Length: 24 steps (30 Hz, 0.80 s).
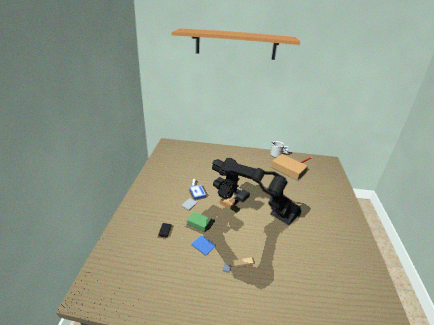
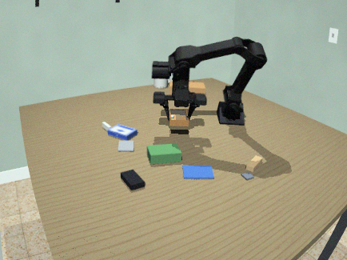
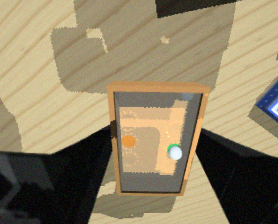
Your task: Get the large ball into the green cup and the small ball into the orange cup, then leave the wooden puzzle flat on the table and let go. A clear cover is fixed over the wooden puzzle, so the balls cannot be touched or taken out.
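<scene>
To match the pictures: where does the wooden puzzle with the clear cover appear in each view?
Top: wooden puzzle with clear cover, centre, under the black tool.
Exterior: centre, lifted, gripped by the tool.
Wrist: centre, upright rectangle.
Shared landmark: blue-white box.

Pale green walls, an orange wall shelf (image 1: pixel 235 36), a wood-grain table (image 1: pixel 320 257), tan tiled floor (image 1: pixel 385 247).

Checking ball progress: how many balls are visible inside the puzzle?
2: a white ball sits at the green cup on the puzzle's right side. The orange cup looks empty; the other ball is in the shaded top right corner.
</scene>
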Available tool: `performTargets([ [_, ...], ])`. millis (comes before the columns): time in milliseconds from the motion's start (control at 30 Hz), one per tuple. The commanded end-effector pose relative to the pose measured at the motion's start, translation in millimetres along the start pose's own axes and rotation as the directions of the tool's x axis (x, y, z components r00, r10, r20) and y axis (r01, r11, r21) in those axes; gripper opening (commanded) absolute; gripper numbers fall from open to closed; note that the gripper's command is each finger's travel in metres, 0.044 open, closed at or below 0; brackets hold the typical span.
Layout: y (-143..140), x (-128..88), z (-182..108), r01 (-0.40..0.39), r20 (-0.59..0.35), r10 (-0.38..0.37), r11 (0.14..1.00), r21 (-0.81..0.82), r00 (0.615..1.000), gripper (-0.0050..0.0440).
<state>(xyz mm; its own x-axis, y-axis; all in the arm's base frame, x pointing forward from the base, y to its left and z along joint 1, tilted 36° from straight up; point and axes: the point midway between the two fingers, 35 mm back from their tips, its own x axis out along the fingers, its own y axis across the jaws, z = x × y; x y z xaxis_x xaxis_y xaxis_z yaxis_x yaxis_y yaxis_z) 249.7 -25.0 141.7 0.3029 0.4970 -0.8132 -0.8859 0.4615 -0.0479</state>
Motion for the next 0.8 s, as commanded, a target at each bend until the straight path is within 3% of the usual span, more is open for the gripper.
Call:
performTargets([
  [0,-0.4,-0.2,-0.8,0.001,0.013,-0.001,1.0,0.002,1.0,0.0],
  [767,-0.1,-0.2,-0.9,0.014,0.014,-0.014,1.0,0.002,1.0,0.0],
])
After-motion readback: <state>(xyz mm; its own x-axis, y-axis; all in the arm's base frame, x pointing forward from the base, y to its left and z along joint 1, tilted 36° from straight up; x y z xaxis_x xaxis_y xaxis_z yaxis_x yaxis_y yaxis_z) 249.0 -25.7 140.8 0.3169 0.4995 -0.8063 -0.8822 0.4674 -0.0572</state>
